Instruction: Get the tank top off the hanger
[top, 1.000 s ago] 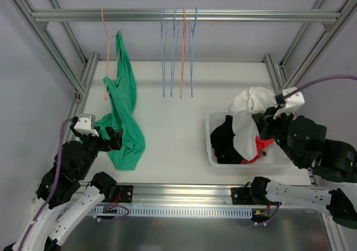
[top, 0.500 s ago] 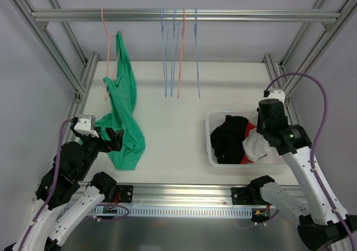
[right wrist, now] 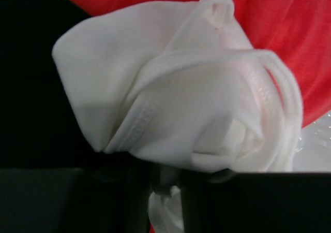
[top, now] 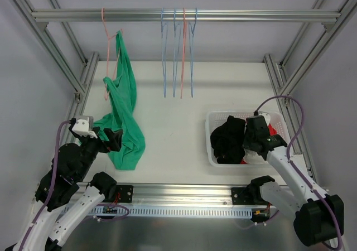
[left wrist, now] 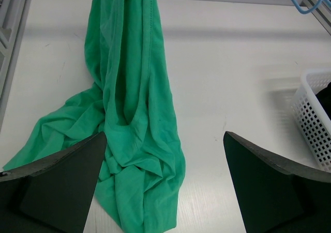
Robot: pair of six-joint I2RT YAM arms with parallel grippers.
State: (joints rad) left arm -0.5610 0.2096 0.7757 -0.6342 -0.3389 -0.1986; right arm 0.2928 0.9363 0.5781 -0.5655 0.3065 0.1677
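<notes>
The left gripper [left wrist: 165, 135] gapes wide at the green tank top [top: 124, 103] — draped from the pink hanger [top: 105, 33] onto the table [top: 173, 122] — where a straight downward tug could snag its strap; the right gripper [right wrist: 165, 184] is slightly open, though whether it is opening or closing cannot be told.

Surface: white surface [top: 167, 134], matte, with soft shadows.
Frame: aluminium posts [top: 53, 50] slant up at the back corners, left and right.
Bar: a silver bar [top: 251, 15] spans the back, overhead.
Walls: pale grey walls [top: 22, 95] on the left, back and right.
Front edge: an aluminium rail [top: 184, 191], a slotted white strip [top: 184, 211] below it, then a brushed metal sheet [top: 195, 234].
Light: even, from above.
</notes>
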